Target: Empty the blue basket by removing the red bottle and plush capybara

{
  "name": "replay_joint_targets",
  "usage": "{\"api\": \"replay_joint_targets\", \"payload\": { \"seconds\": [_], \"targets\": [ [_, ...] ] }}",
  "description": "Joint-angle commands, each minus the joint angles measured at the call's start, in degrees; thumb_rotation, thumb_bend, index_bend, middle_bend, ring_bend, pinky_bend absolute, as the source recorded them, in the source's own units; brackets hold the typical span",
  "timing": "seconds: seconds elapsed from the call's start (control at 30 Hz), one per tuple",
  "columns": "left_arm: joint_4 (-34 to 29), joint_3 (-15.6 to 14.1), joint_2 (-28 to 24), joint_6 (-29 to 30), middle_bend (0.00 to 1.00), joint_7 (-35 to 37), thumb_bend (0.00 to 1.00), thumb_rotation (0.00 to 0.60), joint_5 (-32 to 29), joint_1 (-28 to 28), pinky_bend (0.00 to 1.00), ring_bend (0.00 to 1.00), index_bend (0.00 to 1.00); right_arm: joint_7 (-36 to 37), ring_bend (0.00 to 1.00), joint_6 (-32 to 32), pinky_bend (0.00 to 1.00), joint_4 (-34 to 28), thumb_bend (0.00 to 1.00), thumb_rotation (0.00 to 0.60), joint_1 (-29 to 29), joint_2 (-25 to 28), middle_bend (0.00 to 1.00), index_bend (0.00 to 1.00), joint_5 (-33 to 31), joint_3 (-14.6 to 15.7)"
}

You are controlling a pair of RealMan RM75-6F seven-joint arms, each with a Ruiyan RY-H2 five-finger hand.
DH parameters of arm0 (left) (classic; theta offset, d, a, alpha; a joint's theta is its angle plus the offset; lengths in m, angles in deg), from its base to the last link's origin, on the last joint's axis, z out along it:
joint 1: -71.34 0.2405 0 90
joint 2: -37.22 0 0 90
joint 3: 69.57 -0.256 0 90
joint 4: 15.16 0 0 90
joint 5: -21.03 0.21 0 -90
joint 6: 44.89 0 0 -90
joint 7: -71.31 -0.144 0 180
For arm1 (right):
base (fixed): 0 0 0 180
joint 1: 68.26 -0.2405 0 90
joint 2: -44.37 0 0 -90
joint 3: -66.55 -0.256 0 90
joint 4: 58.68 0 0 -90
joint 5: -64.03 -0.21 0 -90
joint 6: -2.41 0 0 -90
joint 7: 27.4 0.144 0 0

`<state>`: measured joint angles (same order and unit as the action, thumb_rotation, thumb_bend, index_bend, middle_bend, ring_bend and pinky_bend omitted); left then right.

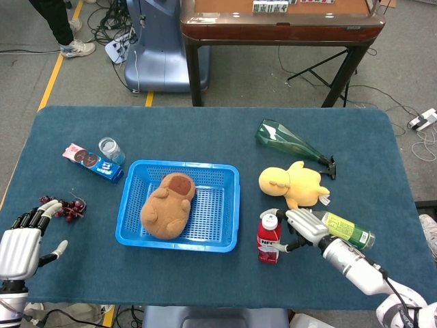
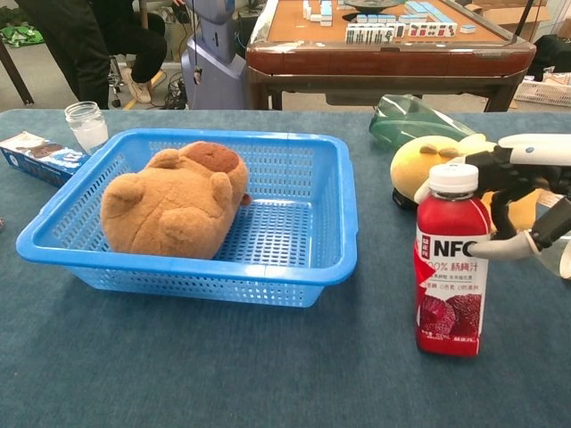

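The red bottle [image 1: 268,240] [image 2: 451,267] stands upright on the table, just right of the blue basket [image 1: 179,242] [image 2: 196,276]. My right hand [image 1: 304,229] [image 2: 522,196] grips it from the right, fingers at its neck and side. The brown plush capybara [image 1: 167,205] [image 2: 169,205] lies inside the basket, toward its left half. My left hand [image 1: 20,249] hovers at the table's near left corner, fingers apart and holding nothing, well away from the basket.
A yellow plush [image 1: 292,184] [image 2: 428,165] and a green glass bottle [image 1: 290,141] lie behind the red bottle. A green plastic bottle [image 1: 348,231] lies beside my right forearm. A jar [image 1: 109,148], a cookie pack [image 1: 92,162] and red berries [image 1: 65,207] sit left of the basket.
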<state>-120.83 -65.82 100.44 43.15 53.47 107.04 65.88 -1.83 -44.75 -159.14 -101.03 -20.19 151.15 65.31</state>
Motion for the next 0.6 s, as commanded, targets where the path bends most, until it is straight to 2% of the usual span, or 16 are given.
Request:
{"api": "replay_joint_targets", "payload": {
  "seconds": [0.03,0.2,0.3,0.43,0.6],
  "targets": [
    [0.0,-0.1,-0.1,0.2,0.2,0.2,0.24,0.6,0.3,0.1,0.23,0.2,0.24,-1.1,0.21,-0.5,0.39,0.8,0.43,0.6,-0.2,-0.6,0.21,0.1,-0.5,-0.2],
    [0.1,-0.1,-0.2,0.2,0.2,0.3,0.24,0.6,0.5,0.1,0.23,0.2,0.23,-1.3,0.13,-2.5,0.28,0.5,0.39,0.6,0.0,0.0,0.12,0.02,-0.8,-1.0],
    [0.1,0.1,-0.3,0.1,0.2,0.4,0.24,0.6,0.5,-0.1,0.23,0.2,0.23,-0.8,0.09,-4.0,0.23,0.0,0.37,0.6,0.2,0.9,0.07,0.0,-0.3,-1.5],
    [0.0,0.2,-0.4,-0.4,0.2,0.3,0.24,0.6,0.5,-0.4,0.23,0.2,0.23,-0.4,0.05,-6.7,0.19,-0.8,0.37,0.6,0.8,2.5,0.04,0.0,0.2,-2.1],
    [-0.1,0.6,-0.8,-1.0,0.2,0.6,0.24,0.6,0.8,-1.1,0.23,0.2,0.23,-1.7,0.05,-11.5,0.19,-2.2,0.37,0.6,2.5,5.4,0.03,0.0,1.8,-2.5]
  ]
}}
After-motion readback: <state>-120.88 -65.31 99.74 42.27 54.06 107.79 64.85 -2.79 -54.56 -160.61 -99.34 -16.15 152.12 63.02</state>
